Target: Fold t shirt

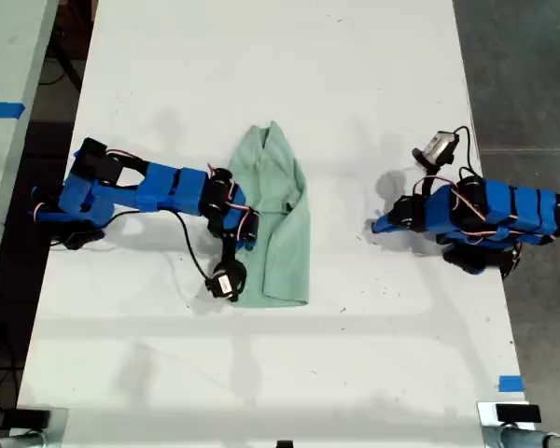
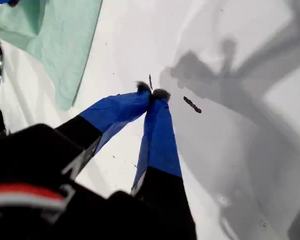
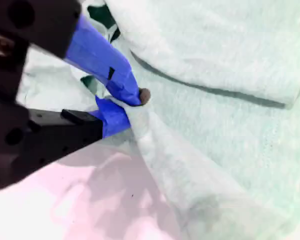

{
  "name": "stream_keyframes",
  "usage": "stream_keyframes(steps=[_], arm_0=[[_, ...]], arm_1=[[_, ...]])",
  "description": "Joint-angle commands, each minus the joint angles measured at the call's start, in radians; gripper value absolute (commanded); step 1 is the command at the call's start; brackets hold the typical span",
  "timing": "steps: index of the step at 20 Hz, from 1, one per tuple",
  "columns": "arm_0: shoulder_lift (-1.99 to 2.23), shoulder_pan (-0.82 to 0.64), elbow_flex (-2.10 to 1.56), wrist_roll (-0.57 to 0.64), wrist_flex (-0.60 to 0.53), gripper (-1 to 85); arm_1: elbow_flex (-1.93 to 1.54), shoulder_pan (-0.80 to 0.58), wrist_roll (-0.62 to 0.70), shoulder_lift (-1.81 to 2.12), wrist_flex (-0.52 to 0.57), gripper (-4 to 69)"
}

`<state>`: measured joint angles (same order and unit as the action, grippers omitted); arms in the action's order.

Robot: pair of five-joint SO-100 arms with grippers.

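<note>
The pale mint-green t shirt lies partly folded in the middle of the white table, long axis running away from the exterior camera. My second gripper sits at the shirt edge nearer the exterior view's left. In the second wrist view, my second gripper is shut on a pinched ridge of the t shirt. My first gripper rests over bare table toward the exterior view's right, well apart from the shirt. The first wrist view shows my first gripper shut on nothing, with the t shirt beyond it.
Dark floor runs along the table's edge at the exterior view's right. A blue tape strip marks the near corner at that side. A second pale surface with blue tape stands at the exterior view's left. Small dark specks dot the table.
</note>
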<state>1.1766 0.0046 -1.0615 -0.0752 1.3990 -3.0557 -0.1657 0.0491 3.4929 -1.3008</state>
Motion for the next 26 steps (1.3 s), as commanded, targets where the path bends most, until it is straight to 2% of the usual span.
stream_keyframes(steps=[1, 5, 6, 7, 8, 10, 13, 14, 15, 16, 21, 22, 23, 26], arm_0=[[0.014, -0.02, 0.061, 0.075, -0.098, -0.2], [-0.021, -0.051, 0.063, 0.109, -0.135, 0.0], [-0.034, -0.061, 0.063, 0.109, -0.137, 10.4], [-0.046, -0.071, 0.063, 0.121, -0.141, 25.4], [-0.055, -0.077, 0.063, 0.123, -0.141, 31.6], [-0.066, -0.086, 0.063, 0.127, -0.14, 35.9], [-0.044, -0.092, 0.063, 0.117, -0.109, 34.4], [-0.018, -0.094, 0.061, 0.103, -0.08, 30.1], [0.018, -0.097, 0.06, 0.098, -0.054, 14.5], [0.071, -0.097, 0.057, 0.098, -0.029, 2.6], [0.476, -0.072, -0.106, 0.126, 0.054, -0.1], [0.601, -0.072, -0.225, 0.112, 0.037, -0.1], [0.765, -0.075, -0.403, 0.097, -0.035, -0.1], [1.333, -0.081, -1.104, 0.044, -0.402, -0.1]], arm_1=[[-0.058, -0.005, -0.006, 0.014, -0.003, 1.3], [-0.058, -0.005, -0.006, 0.014, -0.003, 1.3], [-0.058, -0.005, -0.006, 0.014, -0.003, 1.3], [-0.058, -0.005, -0.006, 0.014, -0.003, 1.3], [-0.058, -0.005, -0.005, 0.014, -0.003, 1.3], [-0.058, -0.005, -0.005, 0.014, -0.003, 1.3], [-0.058, -0.005, -0.005, 0.014, -0.003, 1.3], [-0.058, -0.005, -0.005, 0.014, -0.003, 1.3], [-0.058, -0.005, -0.003, 0.014, -0.003, 1.3], [-0.058, -0.005, -0.003, 0.014, -0.003, 1.3], [-0.058, -0.005, -0.002, 0.014, -0.003, 1.3], [-0.058, -0.005, -0.002, 0.014, -0.003, 1.3], [-0.058, -0.005, -0.002, 0.014, -0.003, 1.3], [-0.058, -0.006, -0.002, 0.014, -0.003, 1.3]])
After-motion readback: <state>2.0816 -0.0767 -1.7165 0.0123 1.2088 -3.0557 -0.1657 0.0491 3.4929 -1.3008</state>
